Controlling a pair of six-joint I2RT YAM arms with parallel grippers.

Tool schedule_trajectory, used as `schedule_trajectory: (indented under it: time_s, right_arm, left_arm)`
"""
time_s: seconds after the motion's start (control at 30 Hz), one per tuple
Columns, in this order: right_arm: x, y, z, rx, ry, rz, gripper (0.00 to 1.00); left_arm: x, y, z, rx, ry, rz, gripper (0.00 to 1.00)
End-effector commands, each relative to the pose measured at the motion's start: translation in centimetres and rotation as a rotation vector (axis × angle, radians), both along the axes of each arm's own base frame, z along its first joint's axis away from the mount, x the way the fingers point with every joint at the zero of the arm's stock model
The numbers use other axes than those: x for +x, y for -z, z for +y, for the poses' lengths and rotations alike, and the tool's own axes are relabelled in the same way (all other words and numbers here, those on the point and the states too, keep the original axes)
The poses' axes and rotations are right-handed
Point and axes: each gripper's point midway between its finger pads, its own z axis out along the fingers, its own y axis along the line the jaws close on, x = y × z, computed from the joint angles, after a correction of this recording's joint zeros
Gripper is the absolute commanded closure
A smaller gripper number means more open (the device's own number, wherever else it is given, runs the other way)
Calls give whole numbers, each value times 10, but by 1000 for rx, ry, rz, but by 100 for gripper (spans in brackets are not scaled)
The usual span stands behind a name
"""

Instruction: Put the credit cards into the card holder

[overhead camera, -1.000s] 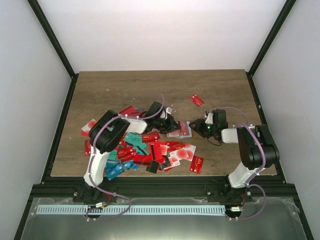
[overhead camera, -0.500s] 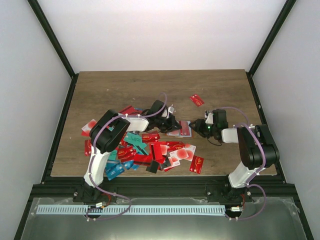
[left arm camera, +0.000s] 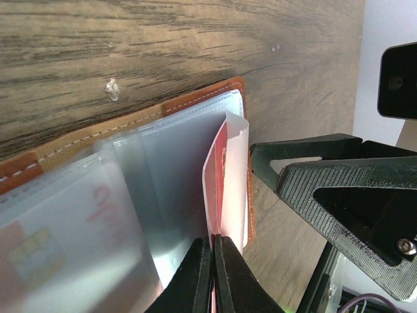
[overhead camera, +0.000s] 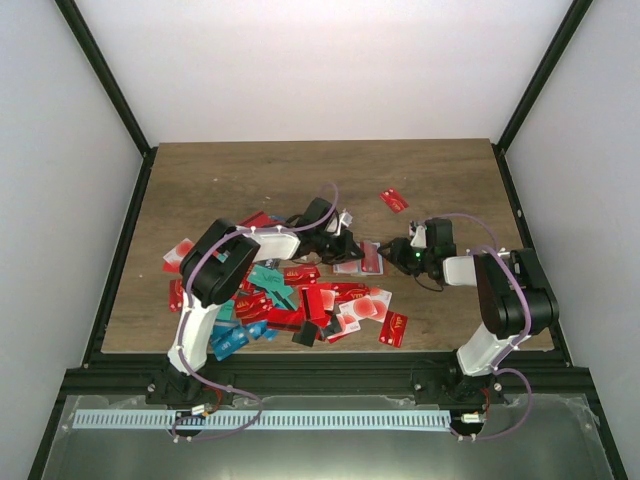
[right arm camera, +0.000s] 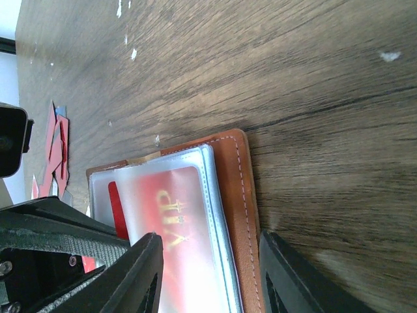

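1. Left gripper (left arm camera: 212,242) has edged slightly away from the arm bases; pressed together, it pinches a red card at the card holder (right arm camera: 231,189).
2. Right gripper (right arm camera: 210,240) stands spread, with the holder's stitched edge between its fingers.
3. Loose credit cards (overhead camera: 300,300) lie behind the left gripper.

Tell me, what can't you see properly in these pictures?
- Top view: the card holder is tiny, mostly hidden under the left gripper and right gripper.
- Top view: cards low in the pile lie buried.
- Left wrist view: the red card has its lower end hidden between the left gripper's fingers; near sleeves are blurred.
- Right wrist view: gold writing is blurred behind cloudy plastic; the bottom edge cuts the card holder off.
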Motion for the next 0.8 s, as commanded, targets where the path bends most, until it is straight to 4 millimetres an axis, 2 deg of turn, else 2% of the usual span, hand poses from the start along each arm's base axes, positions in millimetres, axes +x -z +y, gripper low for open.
schedule_trajectory:
  time_s: [0.0,0.23,0.3,0.57,0.77]
  right_arm:
    - [-9,15,-2,-15,-2,79,57]
    - [-9,12,-1,-8,-5,71,57]
    - [-9,10,-2,-11,-4,68,57]
    - [-7,3,-5,-30,7,50,57]
    - [-4,-6,-7,-43,12,32,57]
  left_arm:
    - [-12,30,3,64,14,63,96]
    - [-9,31,0,43,-2,68,96]
    - [-9,30,2,48,-8,61,93]
    - [-7,17,13,110,-19,10,72]
    - [-6,4,16,132,0,-21,63]
